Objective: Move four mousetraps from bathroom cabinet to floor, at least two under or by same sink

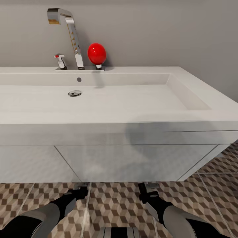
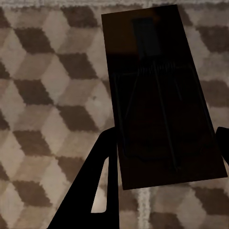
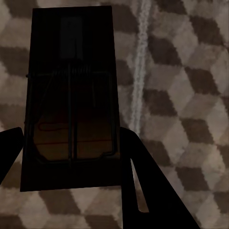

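Both grippers low over the cube-pattern floor tiles [image 1: 115, 205]. Left gripper [image 2: 162, 157] clamps a mousetrap [image 2: 160, 95]; right gripper [image 3: 71, 157] clamps another mousetrap [image 3: 71, 95]. Beyond: white vanity [image 1: 132, 162], trough sink [image 1: 99, 99], chrome tap [image 1: 71, 36], red ball [image 1: 97, 53], grey wall [image 1: 165, 33].

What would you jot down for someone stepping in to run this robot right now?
Left claw: shut on a mousetrap, held above the bathroom floor.
Right claw: shut on a second mousetrap, also over the tiles.
The robot faces the bathroom sink, both arms low before the vanity.
Done: two traps fetched and carried to the sink.
Left: set both on the tiles beside or under the sink. The other two traps are out of sight; check whether they are still to be brought.
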Robot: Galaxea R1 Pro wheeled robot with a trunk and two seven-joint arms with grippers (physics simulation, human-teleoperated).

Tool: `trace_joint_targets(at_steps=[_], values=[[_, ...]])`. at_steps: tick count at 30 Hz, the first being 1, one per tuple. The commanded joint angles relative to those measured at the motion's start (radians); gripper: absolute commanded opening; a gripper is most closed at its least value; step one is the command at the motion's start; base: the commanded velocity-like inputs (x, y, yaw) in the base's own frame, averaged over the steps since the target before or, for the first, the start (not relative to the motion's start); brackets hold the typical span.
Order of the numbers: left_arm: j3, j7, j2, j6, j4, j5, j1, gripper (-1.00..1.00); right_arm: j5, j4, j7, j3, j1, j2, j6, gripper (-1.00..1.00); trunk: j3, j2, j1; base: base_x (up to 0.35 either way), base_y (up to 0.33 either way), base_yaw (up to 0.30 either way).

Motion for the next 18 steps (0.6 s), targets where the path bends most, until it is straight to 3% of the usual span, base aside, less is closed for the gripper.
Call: trace_joint_targets(at_steps=[1,18], values=[[-0.009,0.003,0.000,-0.001,0.000,0.008,0.000,-1.00,0.007,-0.001,-0.005,-0.009,0.000,0.000,0.006,-1.00,-0.001,0.000,0.000,0.000,0.000,0.000],[-0.009,0.003,0.000,-0.006,-0.001,0.006,0.000,-1.00,0.007,-0.016,-0.005,-0.012,-0.001,0.002,0.047,-1.00,-0.001,0.000,0.000,0.000,0.000,0.000]])
